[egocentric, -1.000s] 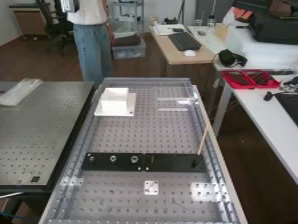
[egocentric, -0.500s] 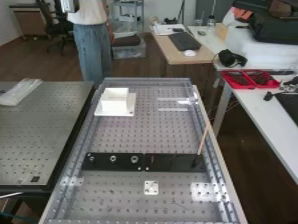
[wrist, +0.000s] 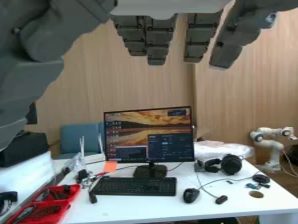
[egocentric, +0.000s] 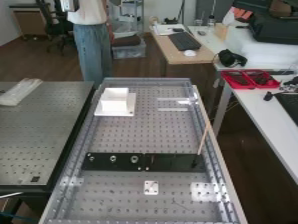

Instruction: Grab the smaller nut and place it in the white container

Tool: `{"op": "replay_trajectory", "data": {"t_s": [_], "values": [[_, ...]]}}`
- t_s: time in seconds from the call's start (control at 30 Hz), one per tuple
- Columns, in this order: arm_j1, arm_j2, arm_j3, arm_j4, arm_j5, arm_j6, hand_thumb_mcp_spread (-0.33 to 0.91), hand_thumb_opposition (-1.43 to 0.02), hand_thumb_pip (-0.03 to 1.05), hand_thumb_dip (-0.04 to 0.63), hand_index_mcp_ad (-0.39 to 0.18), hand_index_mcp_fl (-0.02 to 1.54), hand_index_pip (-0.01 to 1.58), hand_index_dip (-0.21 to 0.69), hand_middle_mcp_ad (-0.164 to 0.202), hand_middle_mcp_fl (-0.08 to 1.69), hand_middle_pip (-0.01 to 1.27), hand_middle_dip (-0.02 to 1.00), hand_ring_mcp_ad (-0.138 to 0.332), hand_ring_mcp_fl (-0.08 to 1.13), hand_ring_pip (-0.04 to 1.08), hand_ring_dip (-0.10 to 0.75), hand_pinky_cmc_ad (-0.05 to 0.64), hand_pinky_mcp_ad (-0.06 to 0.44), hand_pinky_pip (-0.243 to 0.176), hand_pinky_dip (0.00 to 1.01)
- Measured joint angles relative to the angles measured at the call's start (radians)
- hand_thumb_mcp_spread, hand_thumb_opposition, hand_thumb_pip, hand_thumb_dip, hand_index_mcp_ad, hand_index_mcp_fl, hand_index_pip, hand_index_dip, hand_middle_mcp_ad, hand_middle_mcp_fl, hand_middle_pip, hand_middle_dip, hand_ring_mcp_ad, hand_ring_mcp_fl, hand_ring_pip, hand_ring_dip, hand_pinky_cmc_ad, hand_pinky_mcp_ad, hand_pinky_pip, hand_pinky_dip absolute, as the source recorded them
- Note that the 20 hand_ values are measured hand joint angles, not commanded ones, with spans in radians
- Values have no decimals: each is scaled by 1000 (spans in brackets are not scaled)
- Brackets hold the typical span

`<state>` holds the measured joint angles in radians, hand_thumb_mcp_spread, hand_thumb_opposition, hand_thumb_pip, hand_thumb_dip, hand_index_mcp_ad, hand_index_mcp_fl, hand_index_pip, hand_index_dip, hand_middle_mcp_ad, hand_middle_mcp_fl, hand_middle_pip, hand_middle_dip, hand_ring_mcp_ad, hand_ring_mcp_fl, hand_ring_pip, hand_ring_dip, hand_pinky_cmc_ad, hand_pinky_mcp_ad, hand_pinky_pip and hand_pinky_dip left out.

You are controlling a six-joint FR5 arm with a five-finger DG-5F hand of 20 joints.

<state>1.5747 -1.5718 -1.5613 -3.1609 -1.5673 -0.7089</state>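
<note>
In the wrist view the hand (wrist: 158,40) is spread wide, its fingers hanging fairly straight and well apart from the thumb, with nothing between them; beyond it stand a monitor (wrist: 148,132) and a keyboard (wrist: 135,186). From left to right in the high view, a neighbouring perforated bench (egocentric: 40,135) carries a clear wrapped packet (egocentric: 20,92) and runs close beside the table (egocentric: 126,132). Near the table's far left corner, inside its raised edge, the white container (egocentric: 116,103) stands upright on a flat white base (egocentric: 126,113). A broad stretch of perforated surface separates that base from two black plates laid end to end across the table. On the left plate (egocentric: 102,165), three nut-like metal pieces sit apart in a row: the leftmost (egocentric: 92,158) looks smallest, though which is the smaller nut is hard to be sure of, then a middle one (egocentric: 113,159) and a larger one (egocentric: 134,159). A small white plate (egocentric: 151,187) lies nearer the camera. The right plate (egocentric: 169,163) reaches close to the table's right rail, with a thin stick (egocentric: 203,137) leaning up from its end, over that edge. Farther right, a white desk (egocentric: 263,112) bears a red tray (egocentric: 249,80).
</note>
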Motion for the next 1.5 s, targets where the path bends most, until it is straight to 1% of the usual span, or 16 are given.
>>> {"op": "replay_trajectory", "data": {"t_s": [0.07, 0.23, 0.33, 0.53, 0.63, 0.9, 1.07, 1.27, 1.3, 1.5], "values": [[0, 0, 1, 0, 0, 0, 145, -668, 361, 12, 19, 10, 72, 19, 24, 12, 140, 24, 134, 17, 91, -19, 213, 168, -61, 368], [0, 0, 1, -1, 2, -1, 140, -665, 367, 14, 21, 10, 72, 19, 24, 12, 140, 28, 140, 17, 89, -16, 211, 168, -63, 368], [0, 0, 0, 0, 2, -1, 140, -663, 367, 14, 26, 12, 72, 19, 28, 14, 140, 28, 157, 19, 93, -19, 234, 164, -75, 365], [-2, 4, -10, 6, 2, 2, 148, -679, 367, 14, 26, 12, 72, 19, 28, 14, 140, 28, 157, 16, 103, -19, 230, 164, -75, 365], [-3, 8, -19, 8, 4, 5, 131, -679, 367, 10, 26, 12, 72, 19, 28, 12, 140, 28, 157, 16, 103, -16, 232, 164, -75, 365], [-3, 16, -49, 14, 19, 17, 131, -679, 372, 12, 26, 12, 72, 19, 28, 12, 140, 28, 157, 16, 103, -16, 230, 173, -75, 367], [-3, 25, -68, 30, 27, 19, 131, -679, 370, 9, 26, 12, 72, 19, 28, 12, 140, 28, 157, 16, 101, -16, 232, 178, -75, 372], [-2, 38, -113, 56, 58, 14, 131, -679, 387, 10, 26, 12, 72, 19, 28, 12, 140, 28, 157, 16, 103, -16, 230, 176, -75, 372], [-2, 43, -127, 66, 64, 15, 134, -679, 387, 12, 26, 12, 72, 19, 28, 12, 140, 28, 157, 16, 103, -16, 239, 178, -75, 372], [-11, 61, -203, 102, 110, 41, 134, -679, 400, 12, 26, 12, 72, 19, 28, 14, 140, 24, 157, 16, 101, -16, 241, 178, -75, 377]]}}
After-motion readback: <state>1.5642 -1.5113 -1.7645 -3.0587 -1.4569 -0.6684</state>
